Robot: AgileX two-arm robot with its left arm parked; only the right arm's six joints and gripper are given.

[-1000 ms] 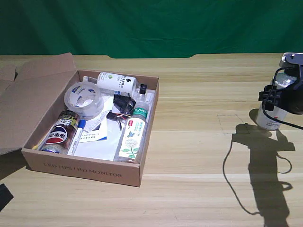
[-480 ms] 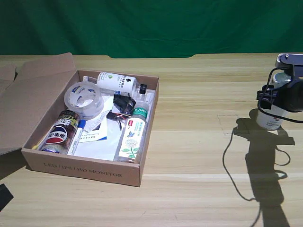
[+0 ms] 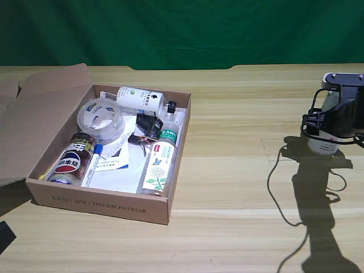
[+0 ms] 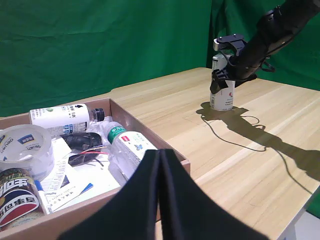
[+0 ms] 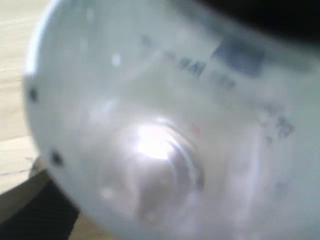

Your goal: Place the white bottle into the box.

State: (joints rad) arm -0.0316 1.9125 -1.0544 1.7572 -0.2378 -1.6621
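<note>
The white bottle (image 3: 322, 147) stands upright at the exterior view's far right, its base at or just above the tabletop; I cannot tell which. My right gripper (image 3: 329, 120) is shut around its upper body, hiding the cap. The left wrist view shows the same hold, with the gripper (image 4: 227, 75) on the bottle (image 4: 223, 99) over its shadow. The bottle's wall (image 5: 160, 125) fills the right wrist view. The brown cardboard box (image 3: 102, 203) lies open at the exterior view's left, flap folded back, well apart from the bottle.
Inside the box lie a smaller white bottle (image 3: 139, 98), a tape roll (image 3: 101, 118), a green-capped clear bottle (image 3: 159, 162), a cola can (image 3: 71, 160) and papers. A black cable (image 3: 272, 187) loops from the arm above the table. The parked left gripper (image 4: 160, 200) is outside the box, at the exterior view's lower left.
My right gripper and the white bottle have shifted a little toward the exterior view's left, and their shadow has moved with them. The box's contents are unchanged.
</note>
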